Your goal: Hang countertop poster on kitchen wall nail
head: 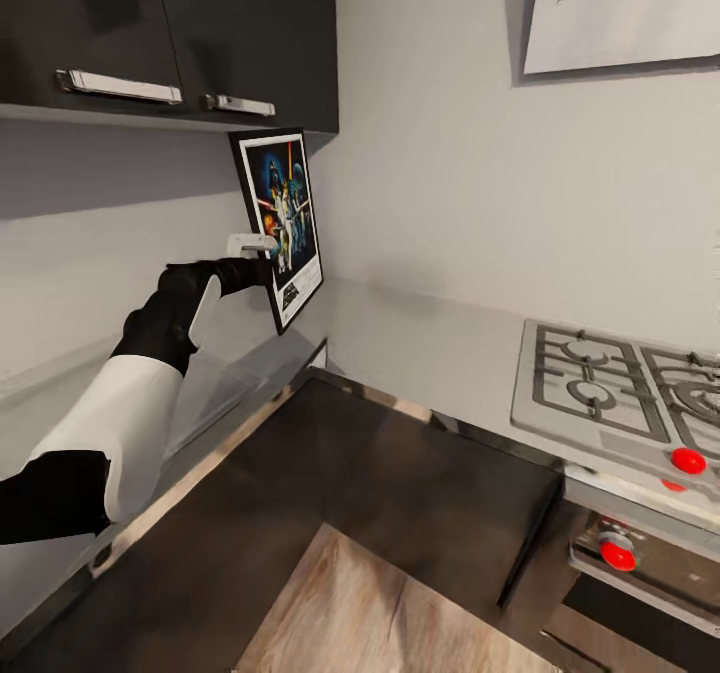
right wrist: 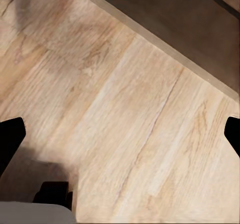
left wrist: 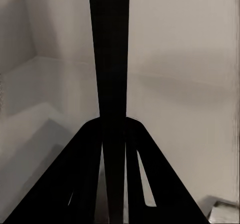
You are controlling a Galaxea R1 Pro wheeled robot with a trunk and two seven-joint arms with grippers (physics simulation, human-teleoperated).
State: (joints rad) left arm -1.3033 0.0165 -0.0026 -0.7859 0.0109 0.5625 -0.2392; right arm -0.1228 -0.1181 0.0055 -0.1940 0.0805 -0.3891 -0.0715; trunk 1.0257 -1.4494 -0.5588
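One poster held aloft by left fingers

Upper left of frame: dark wall cabinets overhang the poster, capping headroom above it. Wall close behind. Bare tabletop runs open toward the hob at right. Range hood projects at upper right.

The poster is showing dark blue artwork inside a white border and black frame; the hob is showing grey grates, red knobs; the floor is showing pale wood grain.
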